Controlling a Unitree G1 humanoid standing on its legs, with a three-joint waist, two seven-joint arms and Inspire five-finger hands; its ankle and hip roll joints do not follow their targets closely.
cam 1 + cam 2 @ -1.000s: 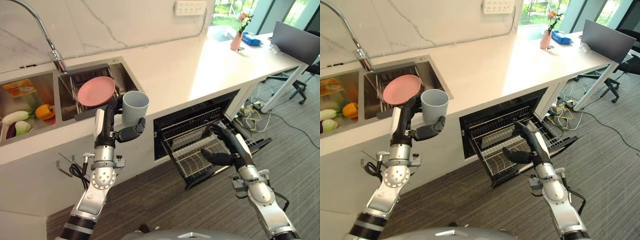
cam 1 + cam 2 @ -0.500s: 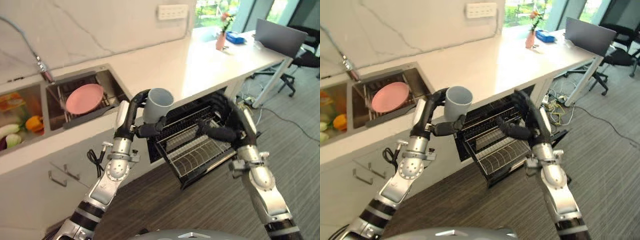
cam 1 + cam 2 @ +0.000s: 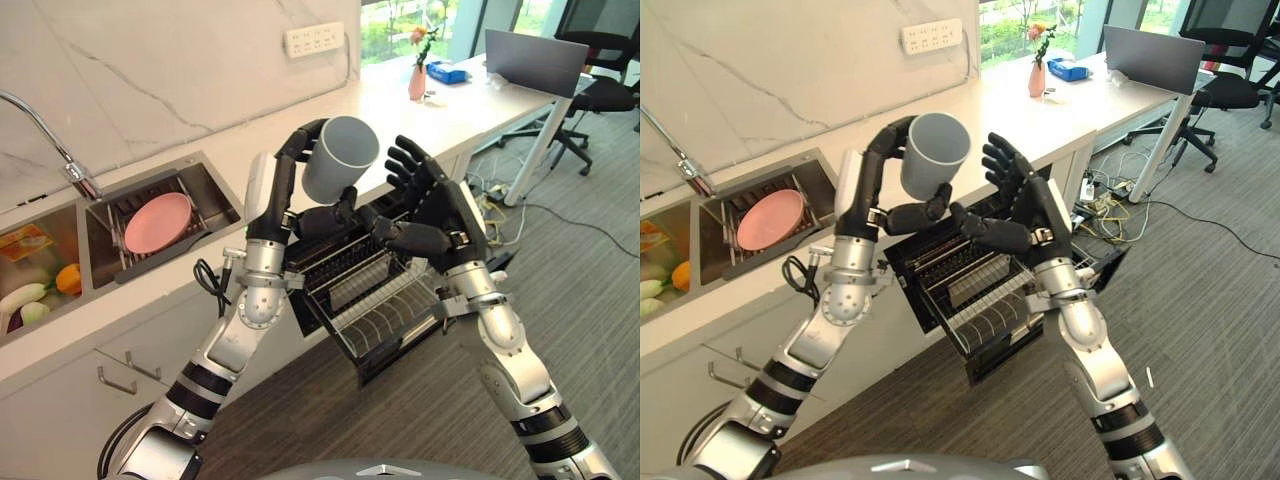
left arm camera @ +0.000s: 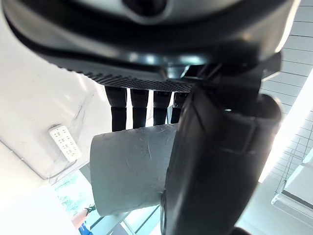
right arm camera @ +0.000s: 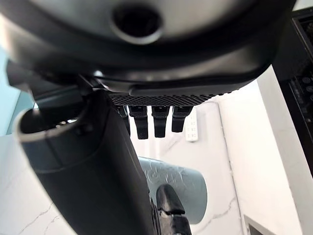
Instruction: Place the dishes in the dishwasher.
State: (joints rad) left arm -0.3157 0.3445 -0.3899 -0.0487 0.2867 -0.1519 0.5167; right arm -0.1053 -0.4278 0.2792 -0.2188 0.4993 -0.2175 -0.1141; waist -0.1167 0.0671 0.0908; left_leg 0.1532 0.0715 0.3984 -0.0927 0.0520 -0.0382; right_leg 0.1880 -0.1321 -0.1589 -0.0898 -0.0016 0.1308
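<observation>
A grey-blue cup [image 3: 340, 160] is held up in the air, tilted, above the counter's front edge. My left hand [image 3: 288, 170] is shut on it, fingers arched over its side and thumb underneath; the left wrist view shows the cup [image 4: 129, 171] pinched between them. My right hand [image 3: 445, 210] is open with fingers spread, right beside the cup [image 5: 183, 188], its thumb reaching under it toward my left thumb. Below both hands the dishwasher stands open with its wire rack [image 3: 375, 320] pulled out. A pink plate [image 3: 157, 222] leans on a rack in the sink.
A faucet [image 3: 60, 150] arches over the sink, and vegetables [image 3: 30, 300] lie in the left basin. A vase [image 3: 417, 80] and a laptop [image 3: 535, 60] sit at the counter's far end. Cables and an office chair stand on the floor at the right.
My left hand has lifted the cup from counter height to well above the dishwasher. My right hand has risen from the rack to beside the cup. The camera has shifted too.
</observation>
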